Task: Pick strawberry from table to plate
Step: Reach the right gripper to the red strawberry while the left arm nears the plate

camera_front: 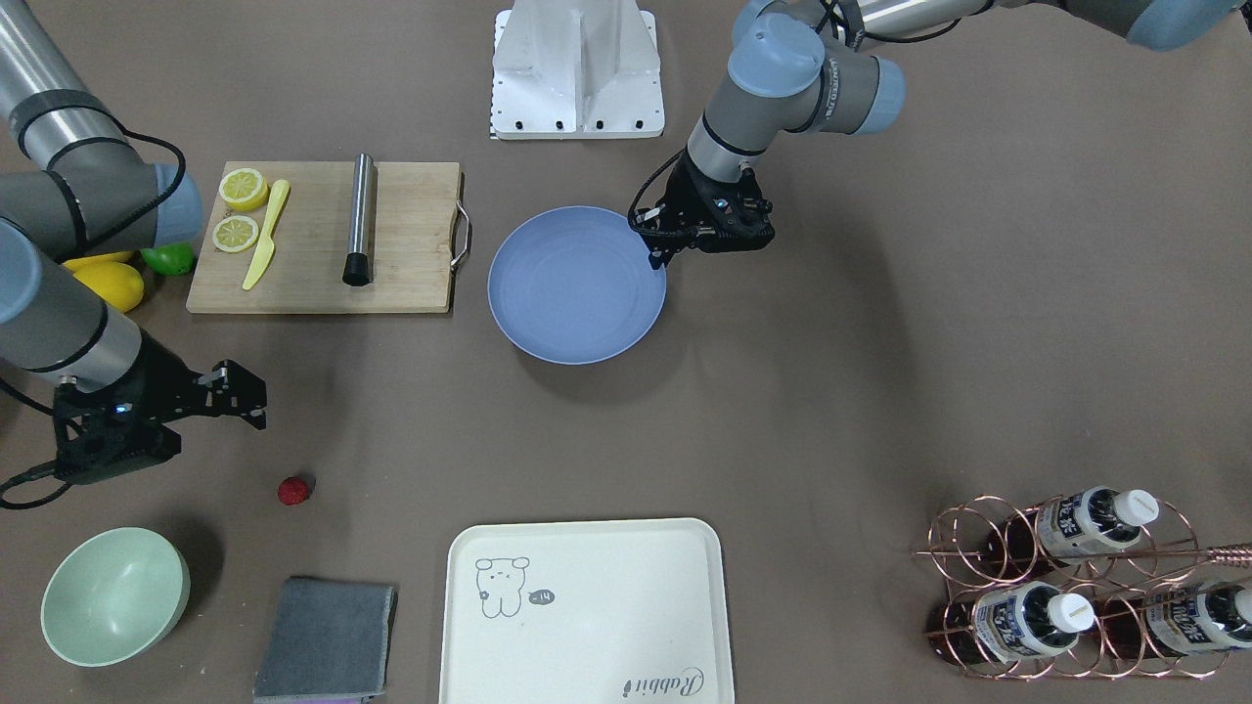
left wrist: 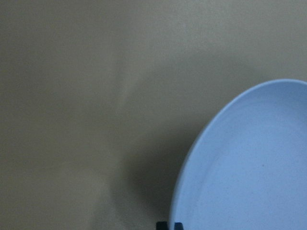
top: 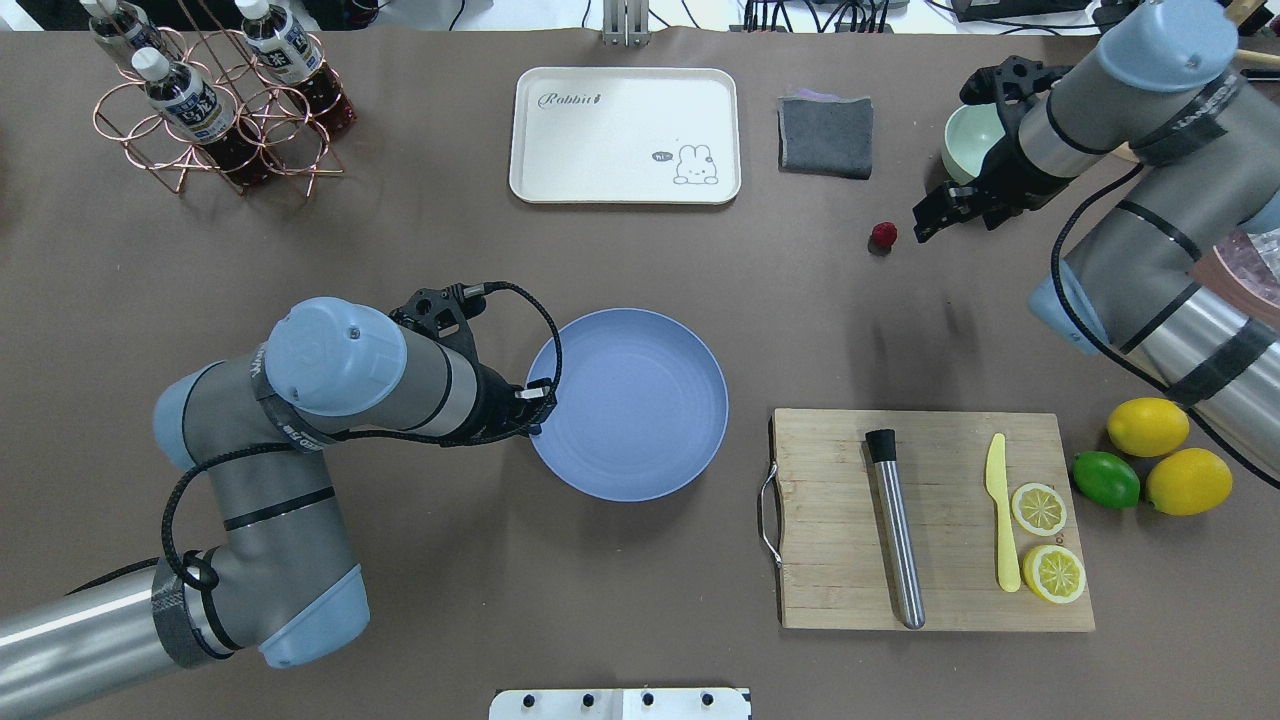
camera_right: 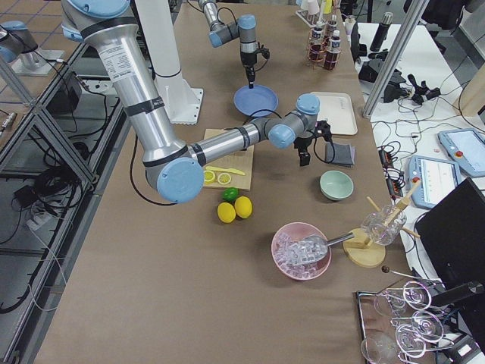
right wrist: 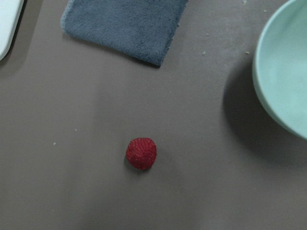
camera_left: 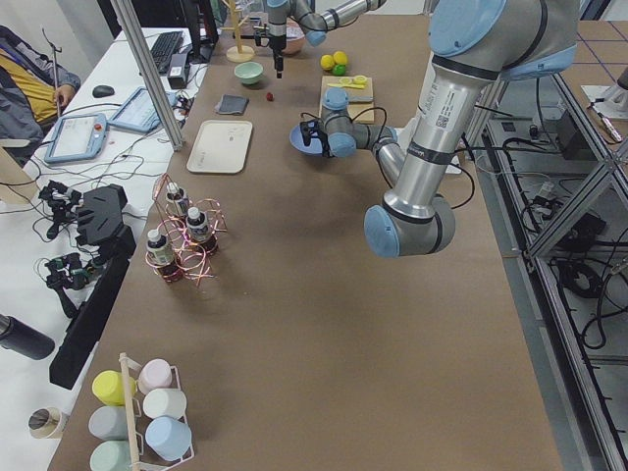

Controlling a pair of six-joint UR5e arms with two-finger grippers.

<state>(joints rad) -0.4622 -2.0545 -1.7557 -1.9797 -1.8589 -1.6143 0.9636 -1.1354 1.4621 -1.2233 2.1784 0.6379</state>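
The strawberry (camera_front: 293,490) (top: 884,235) (right wrist: 141,153), a tiny red berry, lies on the table (camera_front: 880,391) between the grey cloth and the mint bowl. My right gripper (camera_front: 262,403) (top: 918,228) hovers just beside it, above the table, open with nothing between its fingers. The wrist view looks down on the berry, and the fingers do not show there. The blue-lavender plate (camera_front: 577,284) (top: 628,403) (left wrist: 254,167) is held up above mid-table with nothing on it. My left gripper (camera_front: 657,259) (left wrist: 170,225) grips the plate's rim on the robot's left side.
A wooden cutting board (top: 930,520) carries two lemon halves, a yellow knife and a steel cylinder. Whole lemons and a lime (top: 1105,478) lie beside it. A mint bowl (camera_front: 114,594), grey cloth (camera_front: 328,636), cream tray (camera_front: 587,611) and copper bottle rack (camera_front: 1076,587) line the far edge.
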